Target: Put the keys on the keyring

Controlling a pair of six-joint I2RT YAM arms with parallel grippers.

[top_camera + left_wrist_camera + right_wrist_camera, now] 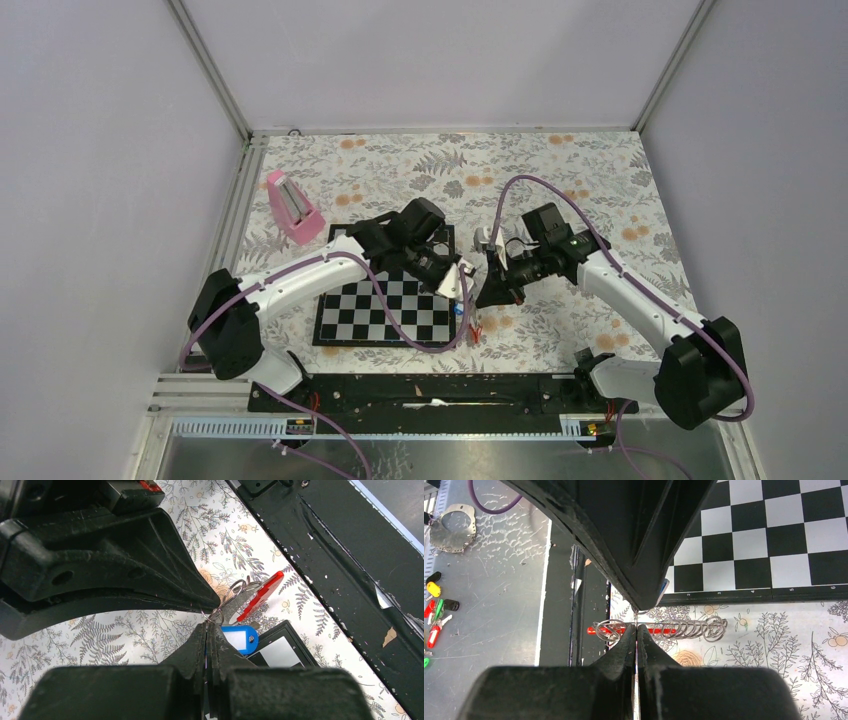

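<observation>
Where the chessboard (754,535) border is seen from the right wrist, small numerals are printed along it, 5 and 6 among them; no other writing can be read. From above, a pink wedge-shaped block (292,208) is seen at ten o'clock of the board on the flowered table (560,180), and a black rail (420,392) is laid across at six o'clock, between the arm bases. Beyond that rail, small coloured tags (436,610) are scattered on a grey metal surface (499,580).

Each wrist view is half filled by the other arm's dark finger, but the wire loops by the tips are in plain sight. The left fingers (197,645) are pressed together, with a small wire loop (216,616) at their tips; whether it is clamped cannot be told. The right fingers (626,645) are likewise pressed together, and thin wire of the keyring (689,629) is pinched between them.

The keyring, a row of thin steel loops, is found just off the board's three o'clock edge, with a red key tag (260,595) joined to it. Seen from above, a blue key tag (240,639) is placed at six o'clock of the left fingers, by the board's corner.
</observation>
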